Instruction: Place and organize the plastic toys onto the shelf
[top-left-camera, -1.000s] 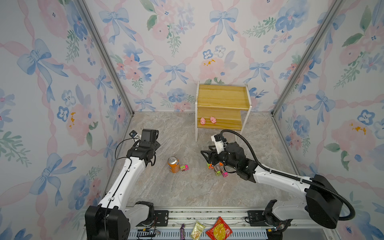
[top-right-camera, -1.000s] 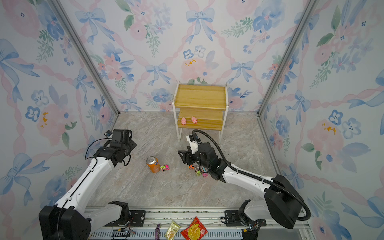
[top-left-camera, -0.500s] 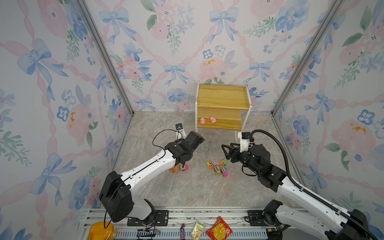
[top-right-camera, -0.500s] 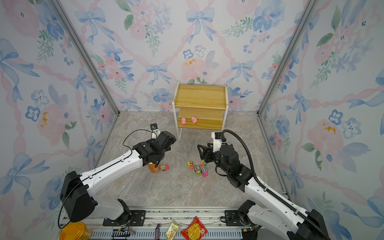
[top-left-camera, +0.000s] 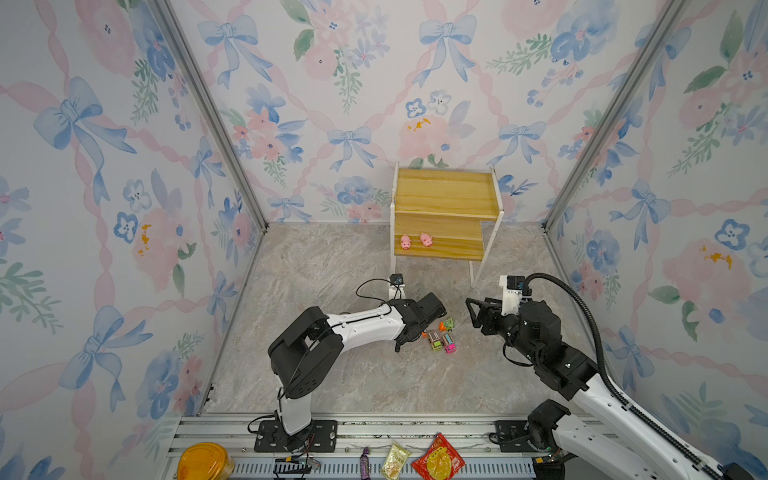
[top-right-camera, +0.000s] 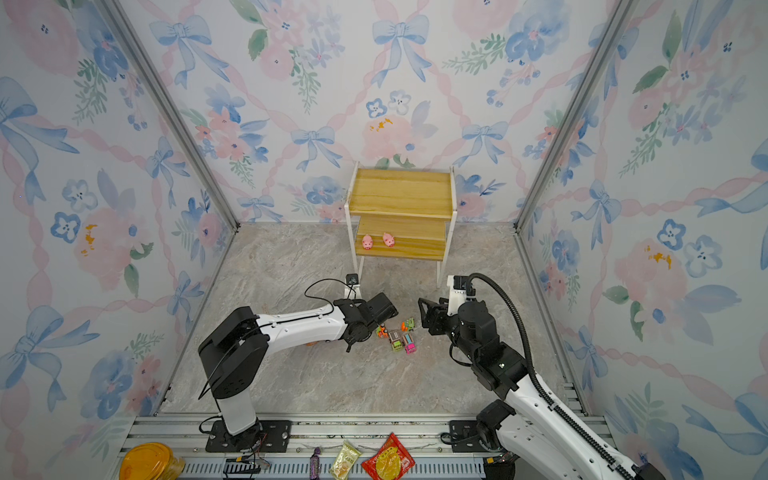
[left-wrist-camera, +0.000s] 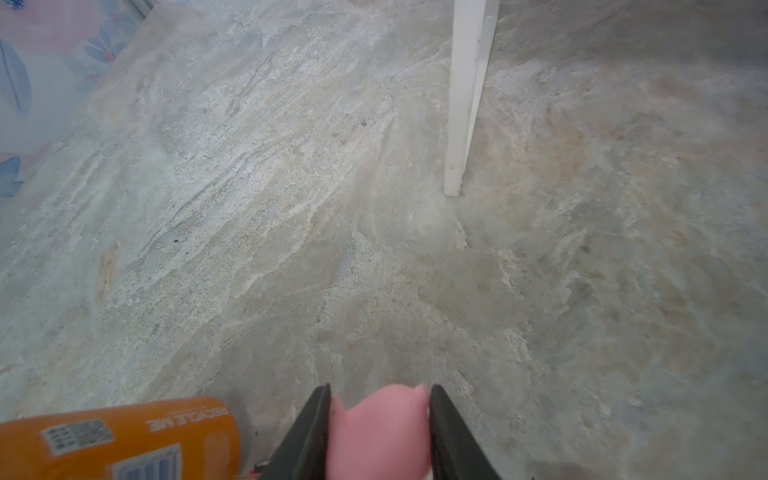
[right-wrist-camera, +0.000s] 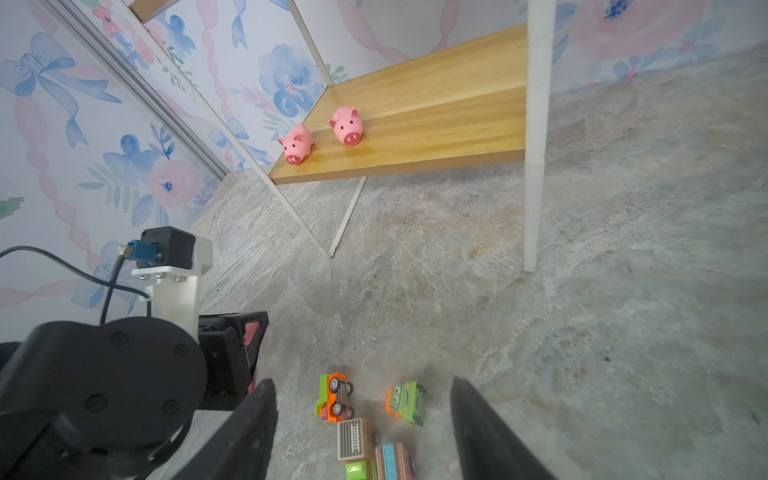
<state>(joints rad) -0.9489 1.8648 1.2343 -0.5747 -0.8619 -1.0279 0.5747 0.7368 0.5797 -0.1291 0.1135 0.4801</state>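
Observation:
The shelf (top-left-camera: 446, 195) stands at the back wall, with two pink pigs (top-left-camera: 405, 242) (top-left-camera: 426, 240) on its lower board (right-wrist-camera: 436, 116). My left gripper (left-wrist-camera: 380, 399) is shut on a third pink pig (left-wrist-camera: 380, 432), low over the floor before a shelf leg (left-wrist-camera: 465, 104). In both top views it sits just left of the toy trucks (top-left-camera: 440, 334) (top-right-camera: 397, 334). Several trucks lie on the floor, among them an orange-green one (right-wrist-camera: 334, 397) and a green one (right-wrist-camera: 405, 403). My right gripper (right-wrist-camera: 361, 381) hangs open above them, empty; in a top view it is right of them (top-left-camera: 473, 316).
An orange soda can (left-wrist-camera: 124, 440) stands on the floor beside my left gripper, mostly hidden under the left arm in both top views. Snack packets (top-left-camera: 438, 461) and a yellow lidded tub (top-left-camera: 203, 461) lie on the front rail. Papered walls close three sides.
My left arm has swung from the left wall across to the middle, past the can, ending beside the trucks. My right arm has drawn back to the right, off the trucks.

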